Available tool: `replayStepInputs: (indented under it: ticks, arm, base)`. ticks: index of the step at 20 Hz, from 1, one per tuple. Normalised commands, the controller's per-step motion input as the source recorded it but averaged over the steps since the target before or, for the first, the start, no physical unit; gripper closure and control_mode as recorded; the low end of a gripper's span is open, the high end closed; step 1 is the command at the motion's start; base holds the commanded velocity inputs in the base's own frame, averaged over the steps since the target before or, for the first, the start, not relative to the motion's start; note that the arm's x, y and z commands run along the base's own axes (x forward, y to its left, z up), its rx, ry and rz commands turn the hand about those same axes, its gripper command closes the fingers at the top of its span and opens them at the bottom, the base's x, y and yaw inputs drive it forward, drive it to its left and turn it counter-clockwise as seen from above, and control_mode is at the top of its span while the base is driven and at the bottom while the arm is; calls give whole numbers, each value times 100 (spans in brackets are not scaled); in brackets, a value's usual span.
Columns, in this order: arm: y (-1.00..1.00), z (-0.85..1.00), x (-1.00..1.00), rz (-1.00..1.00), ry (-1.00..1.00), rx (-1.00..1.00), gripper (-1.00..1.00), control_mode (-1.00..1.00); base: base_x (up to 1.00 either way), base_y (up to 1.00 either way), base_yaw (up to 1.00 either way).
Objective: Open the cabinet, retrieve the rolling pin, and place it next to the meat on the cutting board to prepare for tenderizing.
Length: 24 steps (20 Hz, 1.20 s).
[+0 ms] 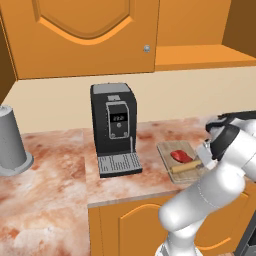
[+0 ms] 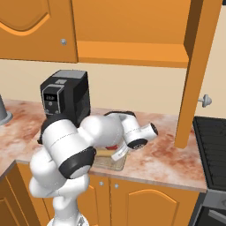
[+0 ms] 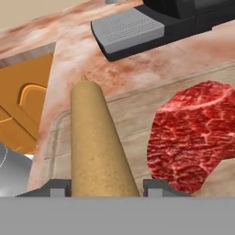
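On your far left a grey canister (image 1: 11,142) stands on the marbled tabletop (image 1: 55,175). Next comes the black coffee machine (image 1: 114,127); its small display shows pale characters too blurred for you to read, and no brand lettering is legible. Its grey drip tray (image 3: 131,30) juts toward the counter's front edge. On the cutting board the rolling pin (image 3: 96,147) lies along the near edge, with the meat (image 3: 195,137) just beside it, red and marbled. Your tool (image 3: 104,187) is pinching the rolling pin: in the hand view its two tips sit tight against either side of the wooden cylinder. Overhead, a closed door with a round grey knob (image 1: 146,48) hangs above the machine, and the cabinet (image 2: 196,66) door stands swung open at your right, its knob (image 2: 204,100) facing sideways.
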Motion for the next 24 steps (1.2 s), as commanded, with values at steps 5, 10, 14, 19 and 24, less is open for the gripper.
replayStepInputs:
  ticks: [5,10,14,19,24]
  arm:
    - [0,0,0,0,-10,0,-100,-100]
    - [0,3,-8,0,-12,0,-100,-100]
    - [9,18,-14,0,-13,0,-100,-100]
    - [23,37,-3,0,-12,0,-100,-100]
    - [36,45,0,0,-13,0,-100,-100]
  base:
    - [0,0,0]
    - [0,0,0]
    - [0,0,0]
    - [0,0,0]
    - [0,0,0]
